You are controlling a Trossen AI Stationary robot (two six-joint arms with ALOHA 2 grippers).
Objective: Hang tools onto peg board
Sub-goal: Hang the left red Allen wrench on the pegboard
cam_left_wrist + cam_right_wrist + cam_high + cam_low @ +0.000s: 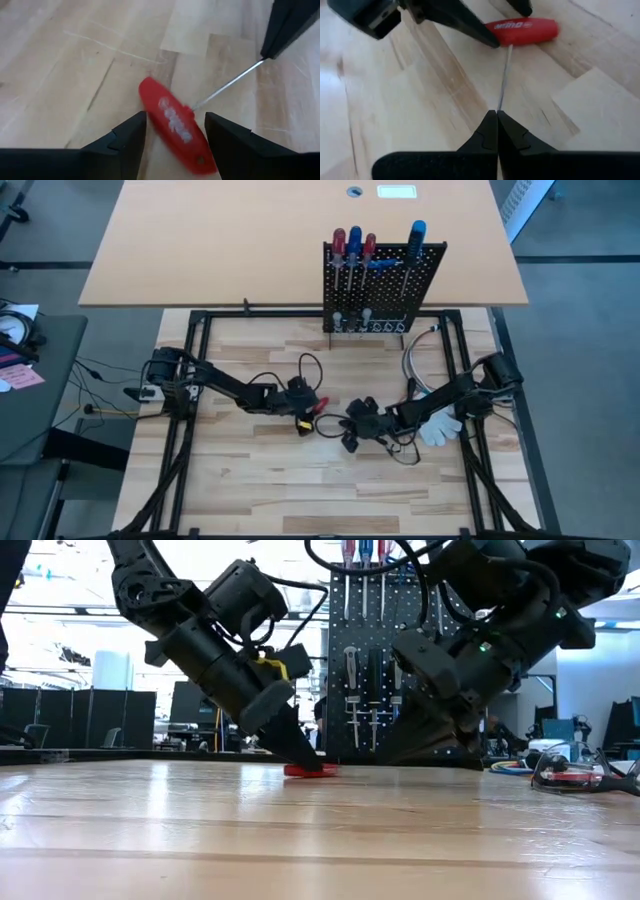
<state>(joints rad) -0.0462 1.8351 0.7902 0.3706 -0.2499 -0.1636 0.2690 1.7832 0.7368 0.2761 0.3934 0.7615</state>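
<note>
A T-handle tool with a red handle [172,122] and a thin steel shaft [504,75] lies on the wooden table, left of centre [318,404]. My left gripper [175,137] is open, tilted down over the handle with one finger on each side; I cannot tell whether either finger touches it. My right gripper [497,117] is shut on the shaft's far end. The black peg board [383,285] stands upright at the table's far edge, with red- and blue-handled screwdrivers hanging in it. My right gripper pinches the free end of the steel shaft [501,102] between its two shut fingertips [280,30]. The fingers slant down from the table's right side and lie roughly along the shaft. The red handle [310,770] at the other end rests on the table.
A white glove [440,427] lies beside the right arm. Black cables loop over the table near both arms [310,365]. Safety glasses [580,772] lie at the right in the low view. Bare wood stretches toward the table's near edge.
</note>
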